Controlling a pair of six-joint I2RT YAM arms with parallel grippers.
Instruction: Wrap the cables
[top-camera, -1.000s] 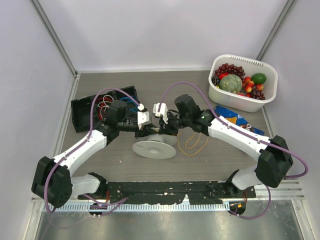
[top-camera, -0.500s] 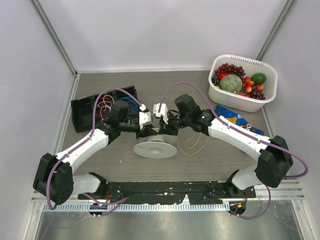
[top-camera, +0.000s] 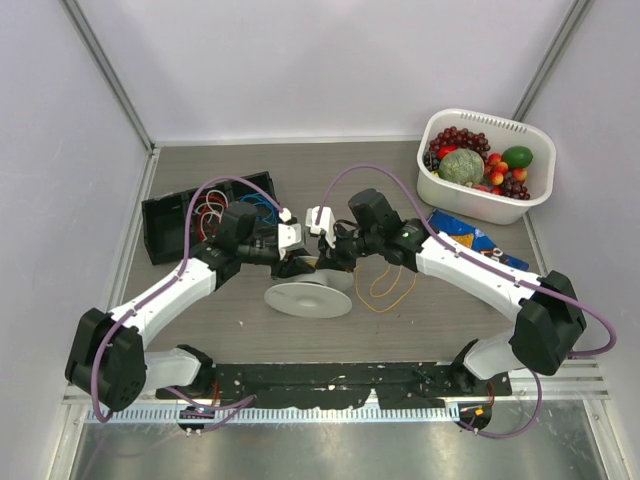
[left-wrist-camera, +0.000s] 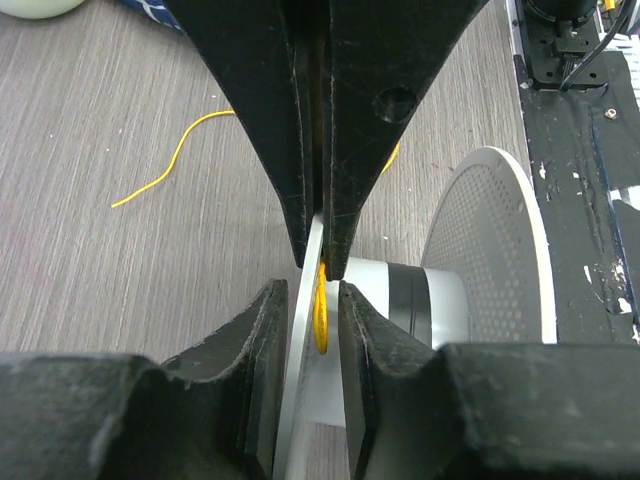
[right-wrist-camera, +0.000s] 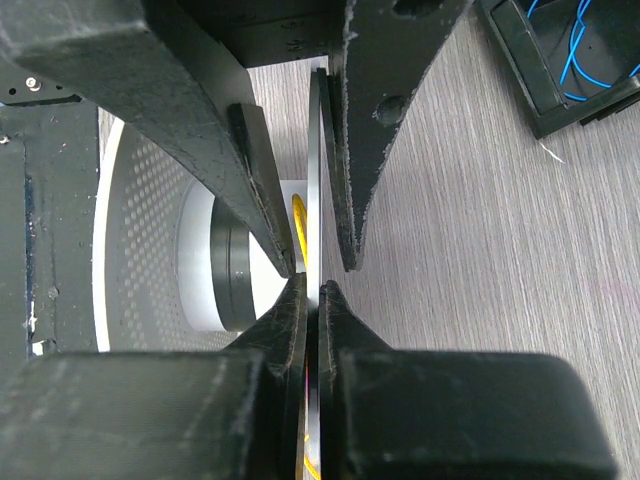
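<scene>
Dead centre, found the spool (top-camera: 308, 298) under both bent arms. Watched the left gripper (left-wrist-camera: 314, 290) hold almost still by the hub over the last second; read that as lining up another turn. Caught the right gripper (right-wrist-camera: 312, 285) pinched tight on one rim of the spool. Spotted the cable (left-wrist-camera: 320, 308) partly on the hub, the rest looped loose just right of the spool. Couldn't call the left fingers (left-wrist-camera: 250, 360), a sliver apart astride rim and strand, gripping or not.

At the far right of the wood-grain table (top-camera: 330, 165) a white tub (top-camera: 478, 207) holds dark grapes (top-camera: 465, 137), a green melon (top-camera: 462, 166) and other fruit, with a blue snack packet (top-camera: 468, 238) just in front, while at the left a black box (top-camera: 163, 228) holds red-and-white wire coils (top-camera: 207, 213) and a blue coil (top-camera: 257, 203).
</scene>
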